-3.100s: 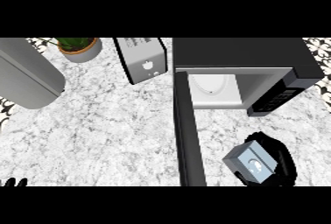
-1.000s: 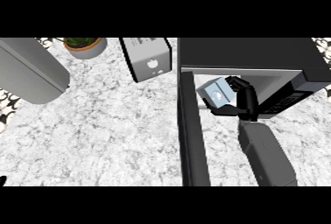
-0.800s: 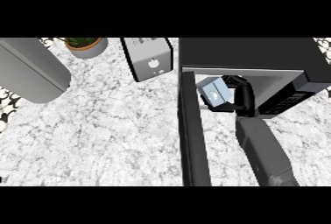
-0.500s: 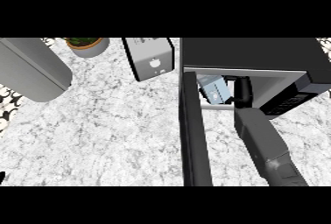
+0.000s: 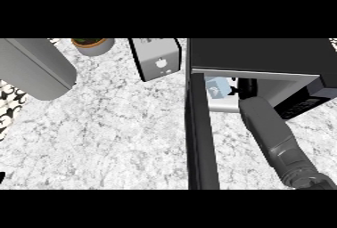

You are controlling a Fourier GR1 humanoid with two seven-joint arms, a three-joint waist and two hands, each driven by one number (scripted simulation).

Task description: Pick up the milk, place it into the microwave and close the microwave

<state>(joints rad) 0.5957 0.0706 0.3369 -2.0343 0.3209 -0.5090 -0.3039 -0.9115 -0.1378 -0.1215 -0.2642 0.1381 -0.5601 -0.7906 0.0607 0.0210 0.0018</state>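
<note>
Right hand [image 5: 245, 88] sits inside the microwave [image 5: 256, 55] mouth, fingers off the milk [image 5: 216, 87] just to its left, carton tight against the open door [image 5: 201, 138] edge, free room only behind.

The small pale-blue milk carton [image 5: 216, 87] with a white mark on its face sits tilted inside the cavity of the black box-shaped microwave [image 5: 263, 53], at the left of the opening, just over the pale inner floor. The microwave stands at the right of the marbled bench, and its dark door [image 5: 201, 138] hangs fully open, stretching from the cavity's left edge toward the view's lower edge
</note>
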